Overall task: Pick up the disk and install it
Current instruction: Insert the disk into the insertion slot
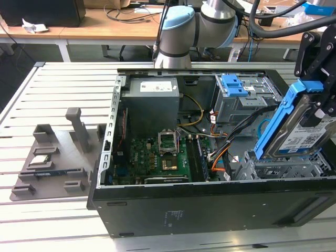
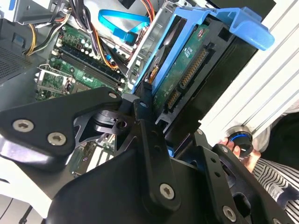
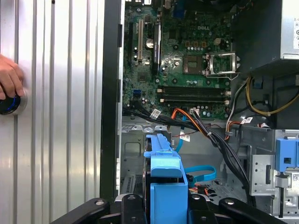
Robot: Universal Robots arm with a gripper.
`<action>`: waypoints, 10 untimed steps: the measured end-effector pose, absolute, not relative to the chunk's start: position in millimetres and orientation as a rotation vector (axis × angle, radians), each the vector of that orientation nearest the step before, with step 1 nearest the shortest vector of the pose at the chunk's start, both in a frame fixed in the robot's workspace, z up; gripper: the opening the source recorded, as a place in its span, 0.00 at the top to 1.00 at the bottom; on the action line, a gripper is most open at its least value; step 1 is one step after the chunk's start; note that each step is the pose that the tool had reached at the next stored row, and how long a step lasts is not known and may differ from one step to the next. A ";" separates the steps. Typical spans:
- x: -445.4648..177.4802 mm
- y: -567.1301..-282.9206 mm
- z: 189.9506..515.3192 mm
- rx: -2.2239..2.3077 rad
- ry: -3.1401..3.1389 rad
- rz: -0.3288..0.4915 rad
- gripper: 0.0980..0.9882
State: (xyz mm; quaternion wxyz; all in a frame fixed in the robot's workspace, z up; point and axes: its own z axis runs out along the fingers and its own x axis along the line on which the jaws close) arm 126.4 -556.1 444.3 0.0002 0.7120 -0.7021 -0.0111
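Above the metal drive cage at the corner of the open computer case, the disk hangs tilted on edge, its lower end just over the cage and its blue frame facing the motherboard. The tool is clenched on the disk's upper end, its black fingers pressing the two broad faces in the second wrist view.

I judge the disk stiff and fairly heavy for its size, with smooth metal faces that could slip. The bare circuit board and connector pins on its underside look fragile, so the plastic frame's edges are the safer place to hold. A person's hand rests on a round button on the table beside the case.
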 end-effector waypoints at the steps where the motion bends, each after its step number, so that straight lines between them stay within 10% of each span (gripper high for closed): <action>1: 126.4 -555.9 443.8 2.236 -2.205 -0.034 0.70; 10: 126.5 -547.2 435.0 2.192 -2.244 -0.029 0.70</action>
